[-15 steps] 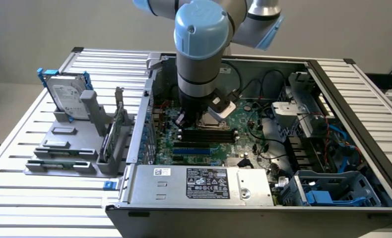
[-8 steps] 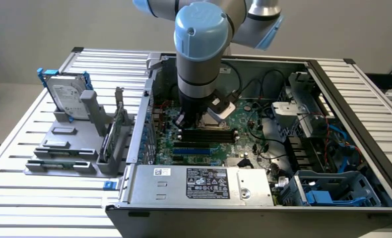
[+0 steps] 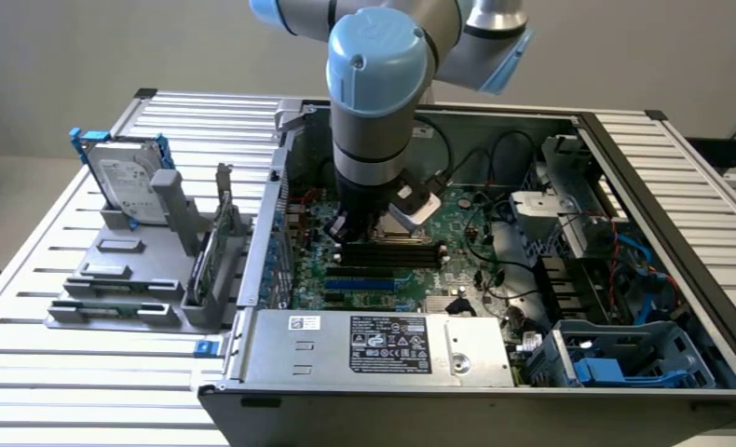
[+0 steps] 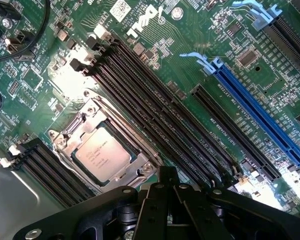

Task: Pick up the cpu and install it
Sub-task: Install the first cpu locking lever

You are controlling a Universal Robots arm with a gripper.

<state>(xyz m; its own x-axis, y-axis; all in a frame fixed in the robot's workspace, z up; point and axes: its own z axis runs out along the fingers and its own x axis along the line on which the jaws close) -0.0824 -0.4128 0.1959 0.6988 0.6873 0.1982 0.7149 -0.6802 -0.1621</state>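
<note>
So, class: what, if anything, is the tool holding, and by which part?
Nothing. The tool is shut and empty above the motherboard; the cpu sits in its socket.

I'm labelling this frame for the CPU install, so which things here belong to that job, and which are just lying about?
Part of the job:
- cpu, sitting in the socket
- green motherboard
- gripper, shut, above the board beside the socket

Just lying about:
- hard drive in the grey rack
- power supply
- blue expansion slot
</note>
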